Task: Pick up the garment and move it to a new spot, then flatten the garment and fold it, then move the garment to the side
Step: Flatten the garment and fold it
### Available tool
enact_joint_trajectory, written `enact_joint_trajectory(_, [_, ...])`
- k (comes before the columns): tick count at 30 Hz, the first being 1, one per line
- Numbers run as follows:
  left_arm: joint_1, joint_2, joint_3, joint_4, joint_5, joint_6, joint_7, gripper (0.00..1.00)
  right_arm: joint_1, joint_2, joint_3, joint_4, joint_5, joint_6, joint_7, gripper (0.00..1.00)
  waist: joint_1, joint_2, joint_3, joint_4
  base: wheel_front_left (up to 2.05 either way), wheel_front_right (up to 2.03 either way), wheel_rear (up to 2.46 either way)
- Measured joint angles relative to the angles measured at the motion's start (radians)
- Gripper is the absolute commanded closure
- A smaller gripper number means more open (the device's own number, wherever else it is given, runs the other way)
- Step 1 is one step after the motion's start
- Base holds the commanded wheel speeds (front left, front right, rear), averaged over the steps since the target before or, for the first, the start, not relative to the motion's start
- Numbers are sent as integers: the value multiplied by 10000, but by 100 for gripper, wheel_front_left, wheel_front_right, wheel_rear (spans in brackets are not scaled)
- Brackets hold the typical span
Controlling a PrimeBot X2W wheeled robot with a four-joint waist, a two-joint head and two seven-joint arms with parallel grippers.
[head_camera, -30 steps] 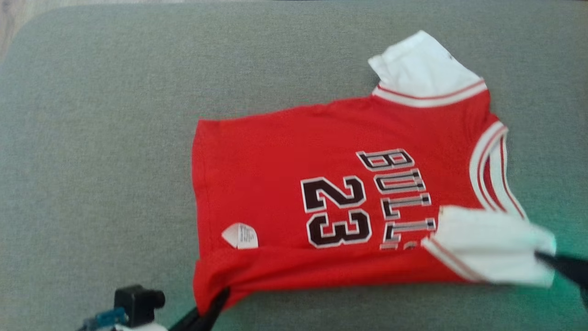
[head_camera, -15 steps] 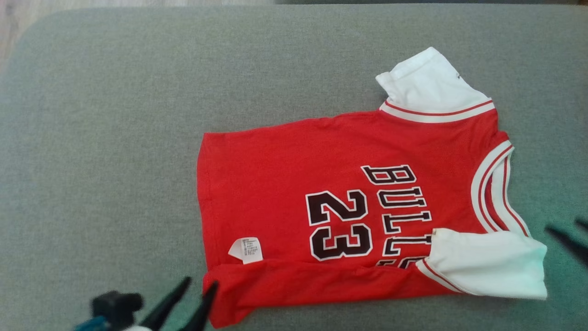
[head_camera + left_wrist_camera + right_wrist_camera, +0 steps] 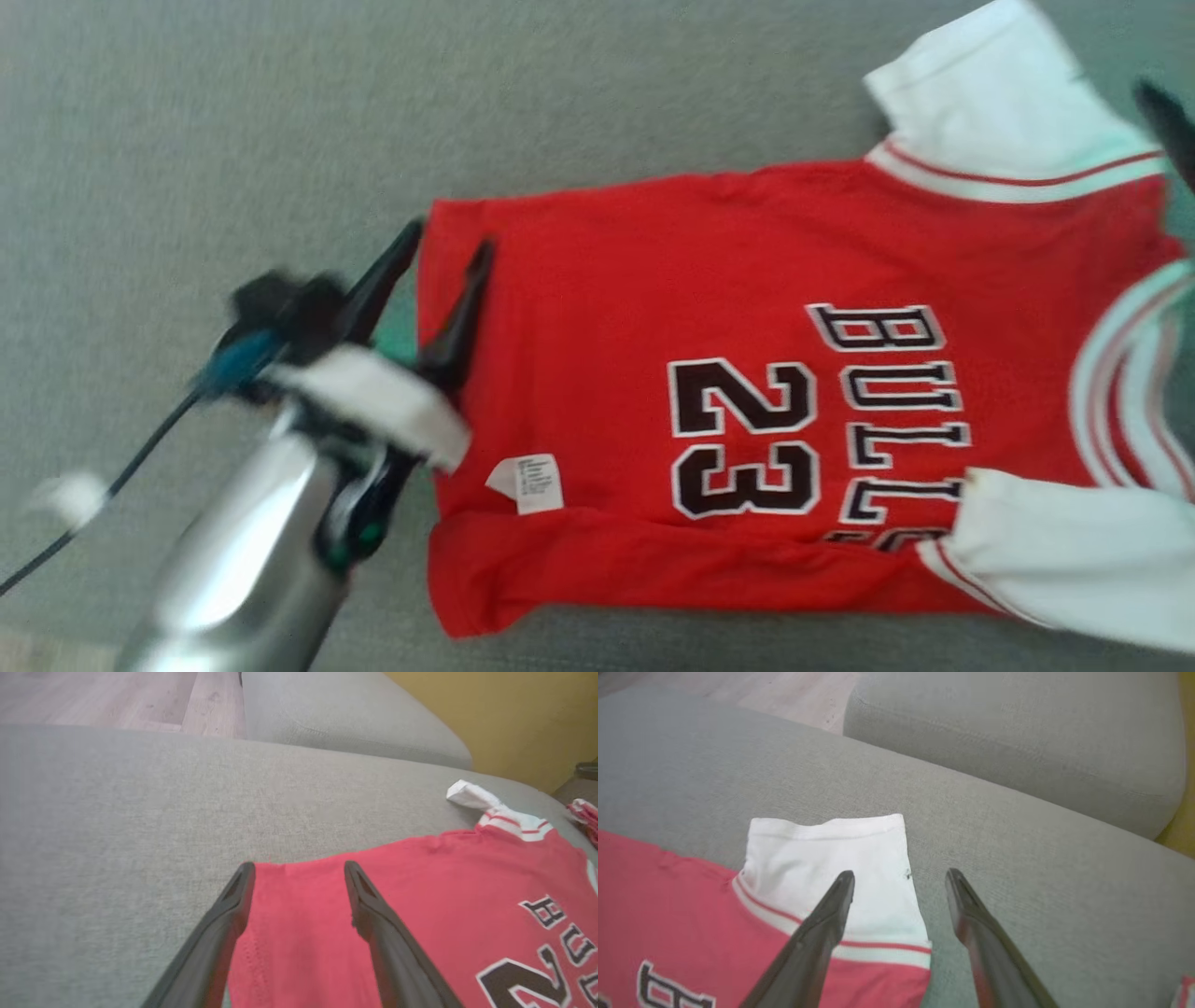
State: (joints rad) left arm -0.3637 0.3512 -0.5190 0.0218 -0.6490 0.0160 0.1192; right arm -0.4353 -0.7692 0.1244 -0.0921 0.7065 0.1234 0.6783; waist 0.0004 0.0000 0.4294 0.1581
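Observation:
A red jersey (image 3: pixel 653 308) with white sleeves and "BULLS 23" lettering lies flat on the grey sofa cushion (image 3: pixel 233 140), its near edge folded over in a band (image 3: pixel 653 569). My left gripper (image 3: pixel 450 235) is open and straddles the far hem corner (image 3: pixel 299 891), one finger on the red cloth and one just off it. My right gripper (image 3: pixel 901 872) is open over the far white sleeve (image 3: pixel 831 849), at that sleeve's right edge. In the head view one dark right finger (image 3: pixel 1162 112) shows beside that sleeve (image 3: pixel 999 103).
A second grey cushion (image 3: pixel 350 714) lies beyond this one, with wood floor (image 3: pixel 93 695) and a yellow wall (image 3: pixel 514 718) behind. A red-and-white bit of cloth (image 3: pixel 584 812) sits at the right edge. The near white sleeve (image 3: pixel 1074 560) is folded onto the jersey.
Both grippers let go of the jersey's near edge and moved across it: the left to the far hem corner, the right to the far sleeve. The head camera has shifted closer.

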Motion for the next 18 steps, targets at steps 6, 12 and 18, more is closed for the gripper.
enact_joint_trajectory(6, [-1773, -1137, -642, 2523, 546, -251, -50, 0, -2510, 792, 1482, 2293, -1103, 0, 96, 0, 1, 0, 904, 646, 0, 0, 0])
enact_joint_trajectory(12, [-2592, -1486, -905, 3335, 763, -441, -151, 0, -3366, 922, 2088, 3847, -1383, 0, -50, 0, -4, 0, 1208, 1165, 0, 0, 0])
enact_joint_trajectory(18, [-2618, -1421, -913, 3584, 738, -472, 33, 0, -3754, 915, 2518, 4395, -571, -2, 307, 0, -6, 0, 1098, 1181, 0, 0, 0])
